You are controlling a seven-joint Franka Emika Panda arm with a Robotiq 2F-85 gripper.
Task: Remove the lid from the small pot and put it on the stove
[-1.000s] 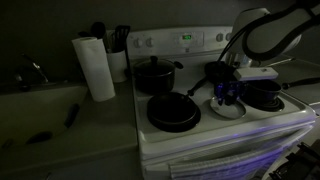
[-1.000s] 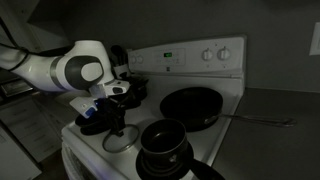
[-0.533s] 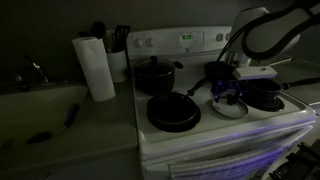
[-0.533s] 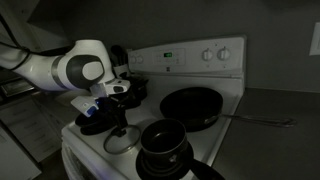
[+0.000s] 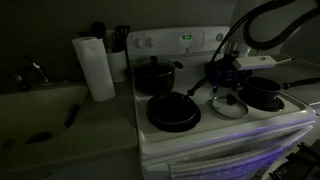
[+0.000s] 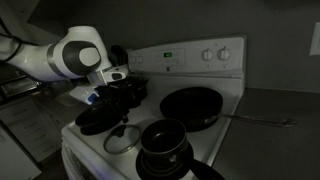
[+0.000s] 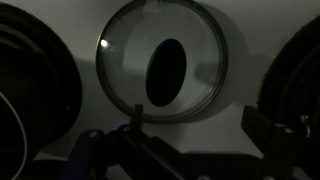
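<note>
The lid point(image 5: 229, 104), clear with a pale rim and a dark knob, lies flat on the white stove point(image 5: 252, 126), between the burners. It also shows in the other exterior view point(image 6: 122, 139) and fills the wrist view point(image 7: 162, 72). The small pot point(image 5: 265, 95) sits uncovered just beside it, dark and low point(image 6: 99, 120). My gripper point(image 5: 228, 82) hangs a little above the lid, open and empty, with its fingertips point(image 7: 262, 124) apart from the rim. From the other side the gripper point(image 6: 118, 96) is also clear of the lid.
A taller black pot point(image 5: 155, 75) with its dark lid and a black frying pan point(image 5: 173, 112) occupy other burners. Another dark pan point(image 5: 218, 70) sits at the back. A paper towel roll point(image 5: 98, 68) and a utensil holder point(image 5: 117, 42) stand beside the stove.
The gripper has opened, let go of the lid on the stove top and risen above it. The lid stays where it was set down.
</note>
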